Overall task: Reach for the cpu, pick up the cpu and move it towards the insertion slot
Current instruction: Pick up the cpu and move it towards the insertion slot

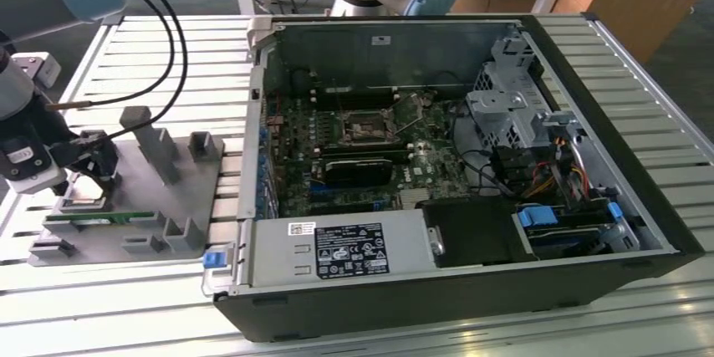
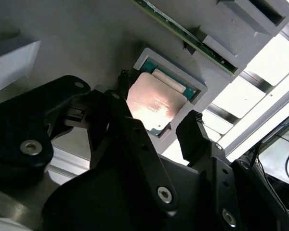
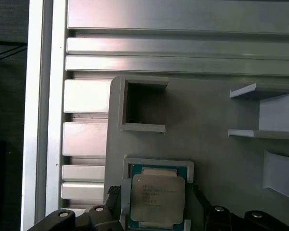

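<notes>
The grey fixture [image 1: 184, 194] lies on the slatted table [image 1: 156, 48], and the gripper [image 1: 95, 169] hangs low over the fixture's end that is farthest from the open computer case [image 1: 580, 165]. The cpu [image 2: 154, 101] rests flat in a square recess of this fixture, with its silver top upward. In both wrist views the two black fingers [image 3: 114, 195] stand apart, one at each side of the recess, a little wider than the chip (if the tips already touch its rim, I cannot tell). The cpu is not lifted. A green memory stick [image 2: 183, 33] stands on its edge in the fixture, just beside the cpu's recess. The insertion slot [image 1: 363, 127] is well apart from the fixture, on the green board inside the case, toward the exterior view's right.
</notes>
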Controlling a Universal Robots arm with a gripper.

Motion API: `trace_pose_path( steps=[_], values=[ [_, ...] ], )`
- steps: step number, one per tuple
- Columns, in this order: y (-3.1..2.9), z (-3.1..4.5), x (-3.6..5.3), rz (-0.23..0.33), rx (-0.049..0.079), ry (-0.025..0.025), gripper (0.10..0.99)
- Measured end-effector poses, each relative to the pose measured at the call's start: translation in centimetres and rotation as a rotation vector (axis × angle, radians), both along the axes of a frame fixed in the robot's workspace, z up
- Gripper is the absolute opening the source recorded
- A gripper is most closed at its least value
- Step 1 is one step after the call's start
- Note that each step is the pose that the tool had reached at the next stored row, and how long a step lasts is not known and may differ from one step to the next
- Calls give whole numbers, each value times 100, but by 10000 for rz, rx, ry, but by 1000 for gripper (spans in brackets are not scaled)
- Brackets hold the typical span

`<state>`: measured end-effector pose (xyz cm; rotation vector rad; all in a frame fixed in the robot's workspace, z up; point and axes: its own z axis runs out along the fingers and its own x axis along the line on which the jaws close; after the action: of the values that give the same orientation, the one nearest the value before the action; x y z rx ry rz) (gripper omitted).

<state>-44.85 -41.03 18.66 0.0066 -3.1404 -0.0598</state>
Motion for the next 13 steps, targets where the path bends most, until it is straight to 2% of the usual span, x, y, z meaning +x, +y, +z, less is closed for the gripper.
trace_pose_path(
  steps=[1, 2, 7, 9, 10, 13],
  values=[
    [0, -2, 0, -6, 0, -1, 725],
    [0, -5, 0, -12, 0, 0, 655],
    [0, -14, 3, -25, -1, 2, 655],
    [0, -17, 3, -24, -2, 2, 639],
    [0, -20, 3, -25, -1, 1, 573],
    [0, -26, 4, -25, 0, 0, 573]
  ],
)
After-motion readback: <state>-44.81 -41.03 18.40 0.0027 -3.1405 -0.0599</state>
